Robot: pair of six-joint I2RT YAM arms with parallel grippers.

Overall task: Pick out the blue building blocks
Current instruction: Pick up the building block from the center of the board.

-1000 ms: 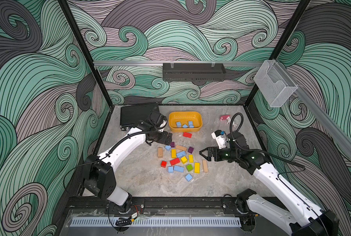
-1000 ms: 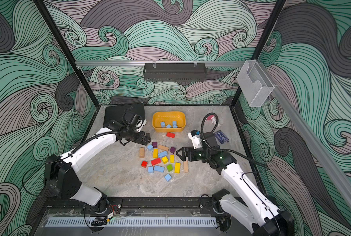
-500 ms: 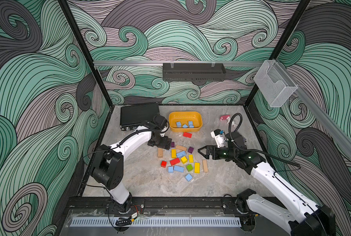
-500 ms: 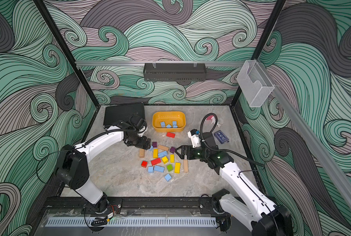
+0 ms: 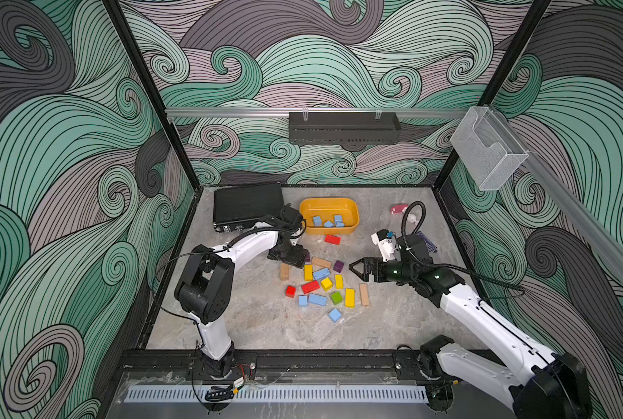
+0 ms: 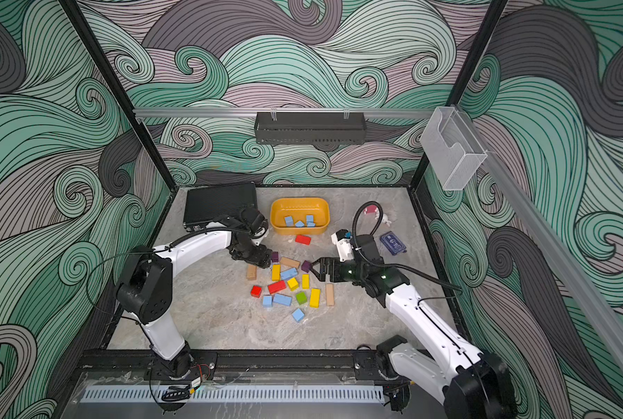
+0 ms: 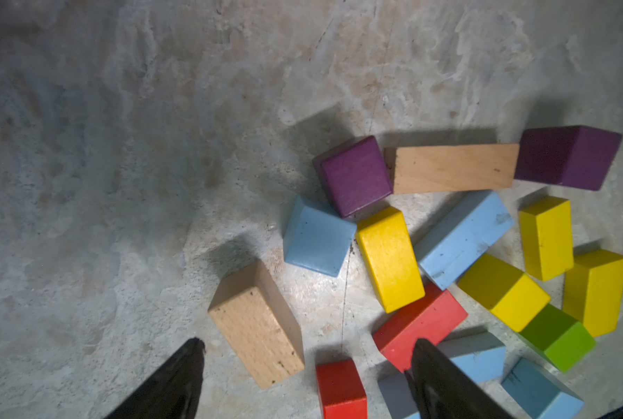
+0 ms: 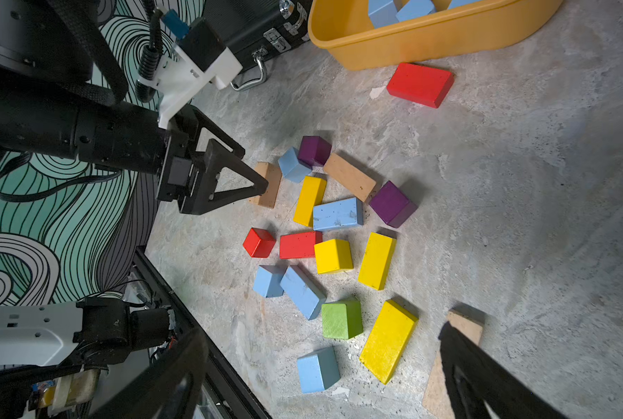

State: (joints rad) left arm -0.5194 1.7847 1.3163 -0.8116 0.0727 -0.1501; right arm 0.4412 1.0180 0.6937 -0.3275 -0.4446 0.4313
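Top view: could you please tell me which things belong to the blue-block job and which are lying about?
Job: blue blocks, loose or in the yellow tub.
Lying about: red block, yellow block, purple block, green block, tan block, black case, card packet.

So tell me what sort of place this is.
Probably a robot test cell, not a home: two white arms bolted to a front rail, wave-patterned panels walling in the tabletop, toy blocks beside a yellow tub.
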